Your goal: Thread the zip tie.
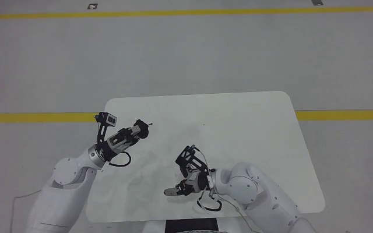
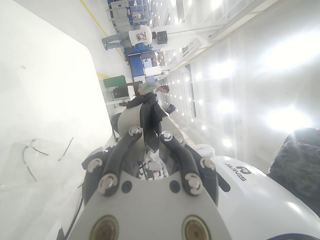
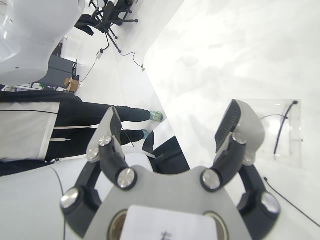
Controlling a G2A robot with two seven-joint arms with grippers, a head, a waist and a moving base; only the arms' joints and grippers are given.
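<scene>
A clear tray (image 3: 295, 156) is seen on the white table (image 1: 245, 128), and every place here is given relative to that tray. Several black zip ties (image 3: 282, 128) are laid inside it, flat on its floor. One of them is stretched along the tray with its small square head at the tray's far corner. In the left wrist view a few more are seen curved or straight within the same tray. They are well spread and none is threaded.

The right gripper (image 3: 173, 107) is held just beside the tray, well above the table. Its fingers are spread wide apart and nothing is held between the ribbed pads (image 3: 225, 123). The tray is found just beyond the outer side of one finger, not between the two, and the zip ties are untouched by it. A thin black strand (image 3: 287, 198) with a small knob at one end is laid on the table just outside the tray, near that gripper. Whether it is another zip tie cannot be told.

The left gripper (image 1: 144, 127) is held well apart from the tray. Its fingers are brought together. A short dark sliver is seen at the fingertips in the top view, and what it is cannot be told.
</scene>
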